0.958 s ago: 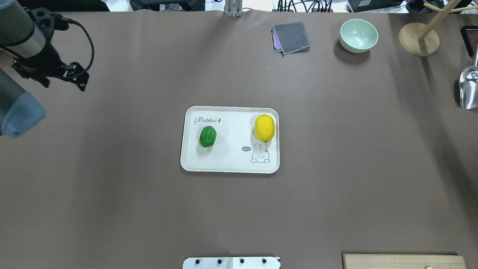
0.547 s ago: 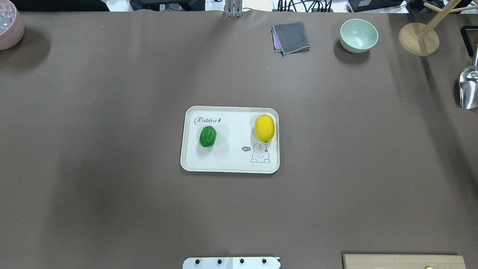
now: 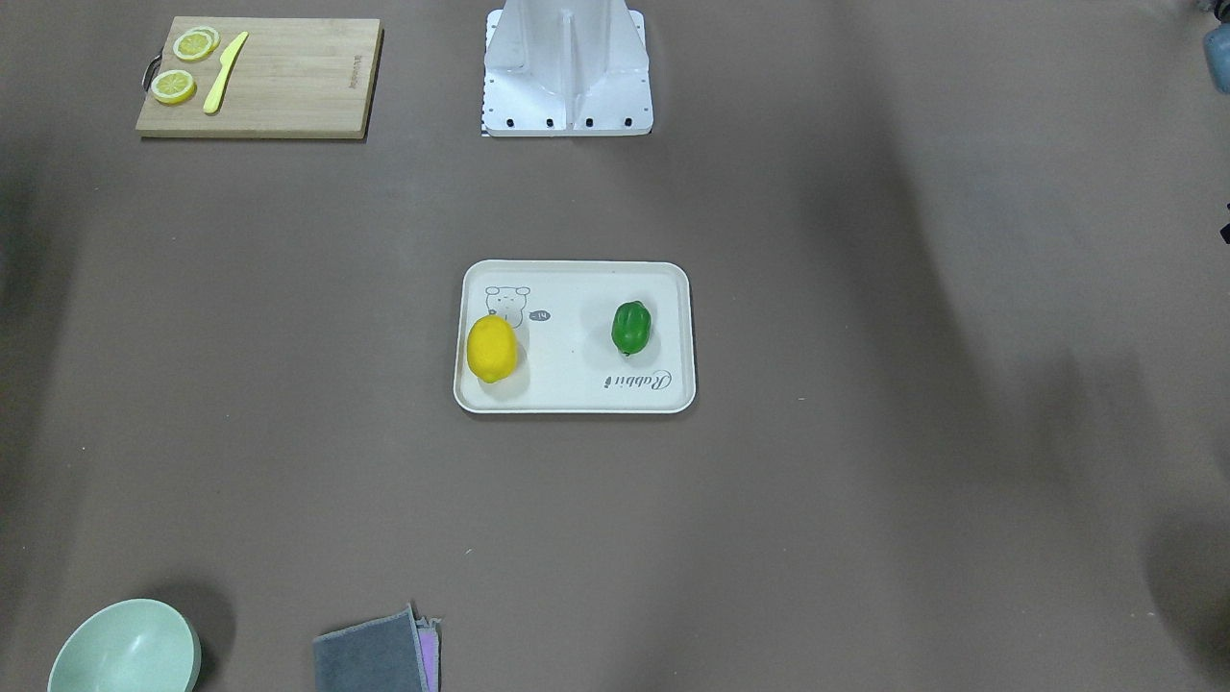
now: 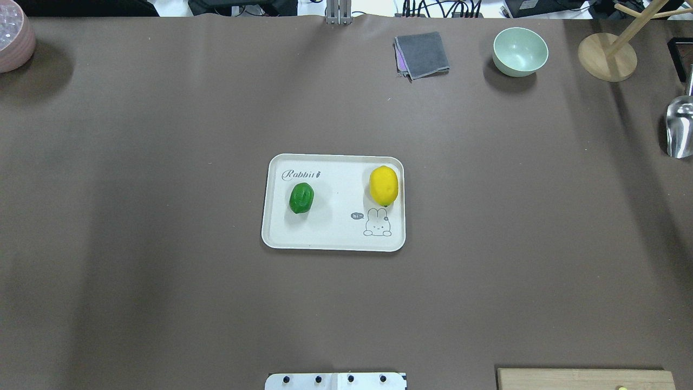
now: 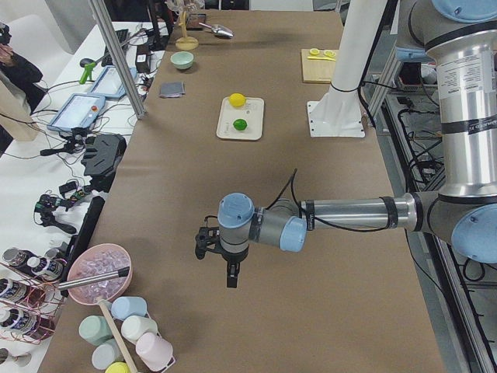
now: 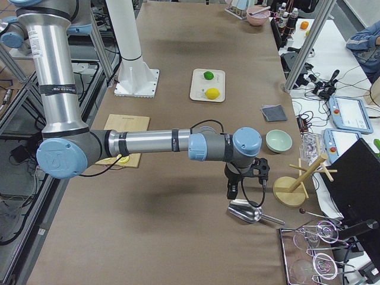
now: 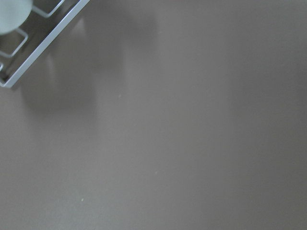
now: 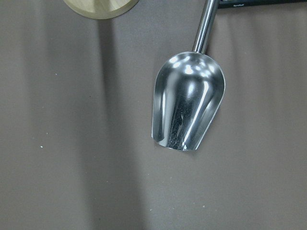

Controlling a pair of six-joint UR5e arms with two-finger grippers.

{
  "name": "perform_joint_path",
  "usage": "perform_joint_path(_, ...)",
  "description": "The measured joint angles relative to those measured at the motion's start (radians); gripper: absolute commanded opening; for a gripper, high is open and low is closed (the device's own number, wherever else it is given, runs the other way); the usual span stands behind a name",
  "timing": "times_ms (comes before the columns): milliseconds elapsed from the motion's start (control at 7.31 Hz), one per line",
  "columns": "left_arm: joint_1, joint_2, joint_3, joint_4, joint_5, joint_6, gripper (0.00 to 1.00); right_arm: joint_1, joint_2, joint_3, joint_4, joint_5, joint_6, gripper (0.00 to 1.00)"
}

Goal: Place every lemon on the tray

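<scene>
**Both lemons on the tray, both arms out at the table's ends**

The left gripper is seen only from the side camera, hanging well above bare table. Its jaws are wide open. Nothing is seen in it.

Well away from that gripper, toward the middle of the table, the cream tray is found. The green lemon lies on the half of the tray nearer the left gripper. Its long axis runs roughly toward and away from the robot, slightly tilted. Its tips are too small for their direction to be told.

The yellow lemon lies on the half nearer the right gripper, just inside the rim. Its long axis runs the same way, and a darker nub is pointed toward the robot.

The right gripper is far from the tray, directly above a metal scoop. Its jaws are wide open too.

The placing is judged complete, with only parking the arms left. That is best done by moving both arms slowly and well clear of the tray, so that neither round fruit is jolted into rolling. The scoop under the right gripper should be avoided.
</scene>
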Motion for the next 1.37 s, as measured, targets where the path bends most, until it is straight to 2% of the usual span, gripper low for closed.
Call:
perform_joint_path(274,-0.01,-0.009,0.001,-0.019,-0.016,-0.051,0.98,0.008,-0.005,0.001,-0.005,-0.001,-0.003,1.0)
perform_joint_path(684,-0.01,-0.011,-0.076,0.005,-0.017,-0.15,0.98,0.013,-0.008,0.003,-0.013,-0.003,-0.005,1.0)
perform_joint_path(1095,-0.011,0.004,-0.212,0.196,-0.019,-0.148,0.98,0.014,-0.009,0.004,-0.019,-0.009,-0.007,1.0)
perform_joint_path(1368,-0.013,0.019,-0.22,0.222,-0.02,-0.082,0.98,0.013,-0.011,0.004,-0.019,-0.012,-0.008,1.0)
